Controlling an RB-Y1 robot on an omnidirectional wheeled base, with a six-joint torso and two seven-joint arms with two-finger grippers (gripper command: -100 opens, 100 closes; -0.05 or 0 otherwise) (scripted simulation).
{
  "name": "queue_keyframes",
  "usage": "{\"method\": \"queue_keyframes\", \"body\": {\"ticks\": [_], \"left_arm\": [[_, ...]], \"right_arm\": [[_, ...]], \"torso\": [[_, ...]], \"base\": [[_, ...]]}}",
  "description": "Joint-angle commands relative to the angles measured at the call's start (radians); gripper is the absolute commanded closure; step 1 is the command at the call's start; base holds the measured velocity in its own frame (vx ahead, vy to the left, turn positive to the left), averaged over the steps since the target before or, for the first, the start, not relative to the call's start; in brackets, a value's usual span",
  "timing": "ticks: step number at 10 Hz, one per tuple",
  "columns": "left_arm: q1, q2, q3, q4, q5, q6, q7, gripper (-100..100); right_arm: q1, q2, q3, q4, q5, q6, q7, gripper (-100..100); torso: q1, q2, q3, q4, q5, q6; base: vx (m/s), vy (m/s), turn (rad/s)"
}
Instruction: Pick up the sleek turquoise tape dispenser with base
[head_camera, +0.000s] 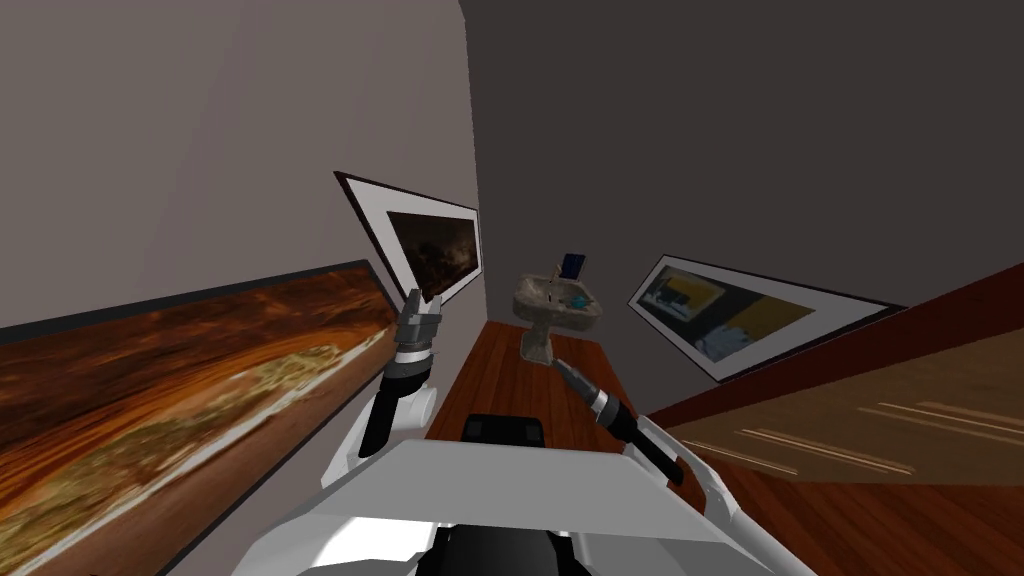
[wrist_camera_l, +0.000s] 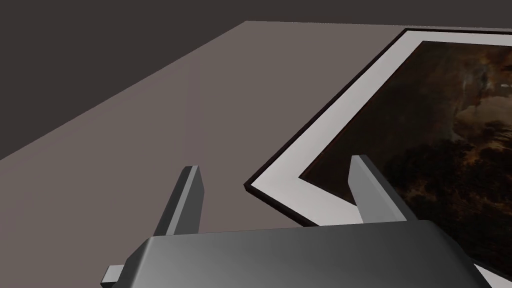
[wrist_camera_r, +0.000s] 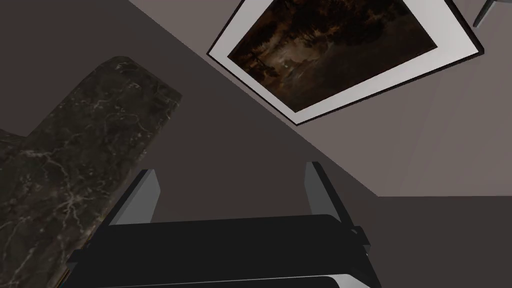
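Observation:
The turquoise tape dispenser (head_camera: 578, 299) lies small in the basin of a mottled stone pedestal sink (head_camera: 540, 300) in the corner ahead. My right gripper (head_camera: 566, 370) is in the air in front of me, still short of the sink. In the right wrist view the right gripper (wrist_camera_r: 232, 186) stands open and empty, with the dark veined stone of the sink (wrist_camera_r: 75, 165) beyond one finger. My left gripper (head_camera: 421, 303) is raised at my left, away from the sink. In the left wrist view the left gripper (wrist_camera_l: 276, 186) is open with nothing between its fingers.
A dark blue upright object (head_camera: 573, 266) stands at the back of the sink. The sink stands on a reddish wood floor (head_camera: 490, 380) between two walls that meet behind it. Framed pictures (head_camera: 430, 245) hang on both walls.

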Motion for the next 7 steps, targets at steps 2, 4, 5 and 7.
{"method": "queue_keyframes", "body": {"ticks": [2,4,5,7], "left_arm": [[0.0,0.0,0.0,0.0,0.0,0.0,0.0,0],[0.0,0.0,0.0,0.0,0.0,0.0,0.0,0],[0.0,0.0,0.0,0.0,0.0,0.0,0.0,0],[0.0,0.0,0.0,0.0,0.0,0.0,0.0,0]], "right_arm": [[-0.015,-0.079,0.03,0.07,0.021,-0.002,0.011,-100],[-0.033,-0.138,0.057,0.126,0.04,-0.003,0.018,-100],[-0.051,-0.168,0.085,0.155,0.059,-0.003,0.026,-100],[-0.051,-0.207,0.085,0.181,0.059,-0.003,0.026,-100]], "torso": [[0.001,0.0,0.0,0.0,0.0,-0.001],[0.0,-0.001,0.0,0.0,0.0,-0.001],[0.0,-0.001,0.0,0.0,0.0,0.0],[0.0,-0.001,-0.001,0.0,0.0,0.0]], "base": [[-0.024,0.024,0.202],[-0.017,0.022,0.211],[-0.011,0.024,0.321],[-0.005,0.009,0.045]]}}
